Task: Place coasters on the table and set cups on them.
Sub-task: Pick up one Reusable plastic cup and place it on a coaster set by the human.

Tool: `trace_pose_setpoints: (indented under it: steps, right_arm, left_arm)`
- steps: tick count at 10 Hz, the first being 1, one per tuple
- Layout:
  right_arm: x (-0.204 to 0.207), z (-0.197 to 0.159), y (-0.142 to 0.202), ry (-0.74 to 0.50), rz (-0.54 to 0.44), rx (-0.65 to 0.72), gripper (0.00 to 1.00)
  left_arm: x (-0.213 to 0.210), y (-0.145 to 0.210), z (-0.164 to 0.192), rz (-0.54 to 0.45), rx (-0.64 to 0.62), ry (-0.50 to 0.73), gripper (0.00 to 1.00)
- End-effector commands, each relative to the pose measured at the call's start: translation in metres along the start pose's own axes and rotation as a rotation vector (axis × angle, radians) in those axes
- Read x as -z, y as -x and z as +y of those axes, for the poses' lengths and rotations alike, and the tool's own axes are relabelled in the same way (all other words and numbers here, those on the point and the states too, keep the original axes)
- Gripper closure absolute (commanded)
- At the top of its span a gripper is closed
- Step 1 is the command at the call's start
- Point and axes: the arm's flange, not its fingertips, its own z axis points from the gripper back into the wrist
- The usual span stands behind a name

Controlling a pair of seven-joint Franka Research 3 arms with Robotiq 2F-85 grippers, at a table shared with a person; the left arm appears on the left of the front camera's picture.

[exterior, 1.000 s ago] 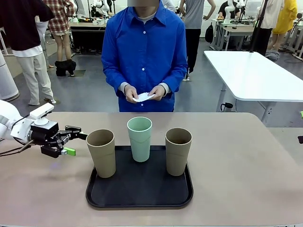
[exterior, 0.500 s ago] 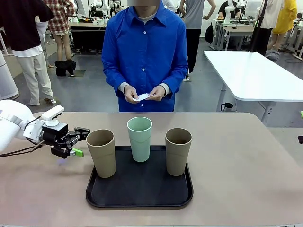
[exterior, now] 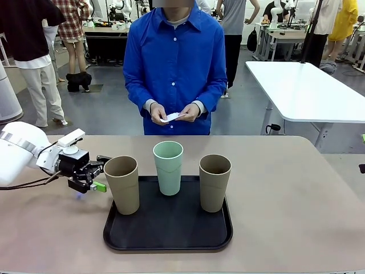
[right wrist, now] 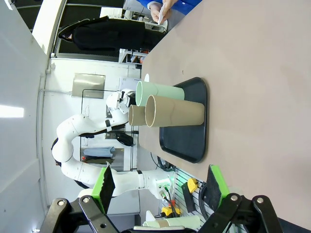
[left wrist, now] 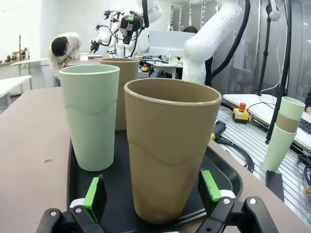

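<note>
left tan cup (exterior: 121, 184), mint cup (exterior: 168, 167), right tan cup (exterior: 215, 182): upright, empty, on black tray (exterior: 171, 234) | tray on beige counter (exterior: 296, 200) | white coasters (exterior: 172, 117): held by person (exterior: 174, 57) beyond the counter's far edge

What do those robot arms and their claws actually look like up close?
The left arm is smooth, rounded and white, with a thin black cable looping beneath it. Its left gripper is black and angular, two bolted fingers tipped with bright green pads. The right gripper looks the same: black linkages, silver bolts, green pads.
</note>
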Motion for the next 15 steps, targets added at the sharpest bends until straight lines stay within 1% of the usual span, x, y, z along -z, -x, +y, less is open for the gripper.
trace_pose_setpoints:
  steps: [1, 7, 13, 15]
  right_arm:
    - [0.001, 0.001, -0.001, -0.008, 0.001, 0.001, 0.00]
    - [0.001, 0.001, -0.001, -0.008, 0.001, 0.001, 0.00]
    - [0.001, 0.001, -0.001, -0.008, 0.001, 0.001, 0.00]
    - [0.001, 0.001, -0.001, -0.008, 0.001, 0.001, 0.00]
  left_arm:
    - [0.008, -0.002, 0.006, 0.013, -0.014, 0.011, 0.00]
    - [0.028, 0.003, 0.011, 0.022, -0.033, 0.053, 0.00]
    - [0.037, 0.007, 0.001, 0.048, -0.071, 0.159, 0.00]
    - [0.041, 0.008, 0.000, 0.043, -0.073, 0.177, 0.00]
